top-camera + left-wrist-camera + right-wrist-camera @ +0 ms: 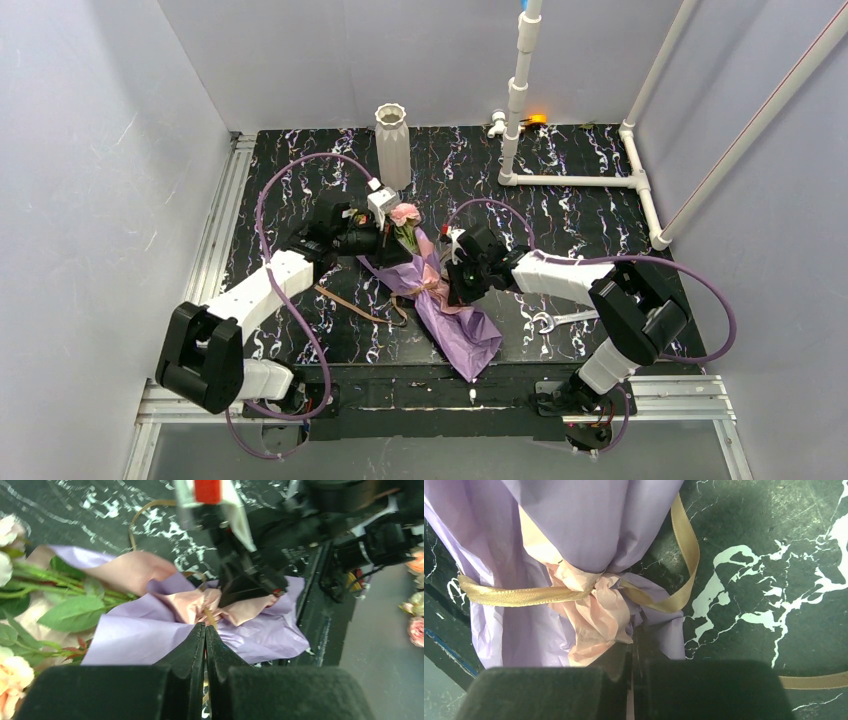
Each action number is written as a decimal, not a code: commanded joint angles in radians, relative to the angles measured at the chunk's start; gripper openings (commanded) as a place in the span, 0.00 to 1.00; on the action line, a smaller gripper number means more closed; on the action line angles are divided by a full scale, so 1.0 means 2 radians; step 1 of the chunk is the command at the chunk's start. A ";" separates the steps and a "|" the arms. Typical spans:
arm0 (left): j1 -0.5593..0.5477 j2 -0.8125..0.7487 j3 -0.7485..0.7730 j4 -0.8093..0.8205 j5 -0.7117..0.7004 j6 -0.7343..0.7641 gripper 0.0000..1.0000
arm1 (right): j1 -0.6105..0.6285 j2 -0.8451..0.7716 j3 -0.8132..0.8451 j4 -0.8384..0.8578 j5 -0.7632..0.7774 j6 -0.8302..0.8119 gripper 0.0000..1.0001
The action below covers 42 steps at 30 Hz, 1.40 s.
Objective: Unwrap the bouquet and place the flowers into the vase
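Tan ribbon [519, 596] around bouquet [455, 320]; pipes [575, 181], spanner [553, 320] nearby

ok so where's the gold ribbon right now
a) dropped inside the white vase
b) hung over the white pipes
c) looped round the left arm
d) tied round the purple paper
d: the right wrist view shows the ribbon cinched round the waist of the paper, while the vase stands apart at the back of the table.
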 commanded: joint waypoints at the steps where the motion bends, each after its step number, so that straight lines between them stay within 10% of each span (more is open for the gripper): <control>1: -0.001 -0.024 0.006 0.015 0.064 -0.005 0.00 | -0.002 0.004 -0.004 -0.042 0.012 0.000 0.01; 7: -0.001 -0.031 -0.011 -0.030 0.053 0.069 0.00 | -0.001 -0.004 0.012 -0.034 -0.034 0.004 0.18; 12: -0.015 -0.023 -0.012 -0.094 0.018 0.145 0.36 | -0.001 -0.026 0.020 -0.034 -0.045 0.017 0.46; 22: -0.038 -0.036 -0.028 -0.152 0.021 0.268 0.38 | -0.001 -0.092 0.059 -0.080 -0.067 -0.014 0.72; 29: -0.101 -0.055 -0.049 -0.075 -0.068 0.234 0.41 | -0.001 -0.102 0.069 -0.064 -0.068 -0.062 0.47; 42: -0.113 0.025 -0.061 0.023 -0.131 0.159 0.21 | -0.002 0.002 0.091 0.037 -0.114 -0.117 0.50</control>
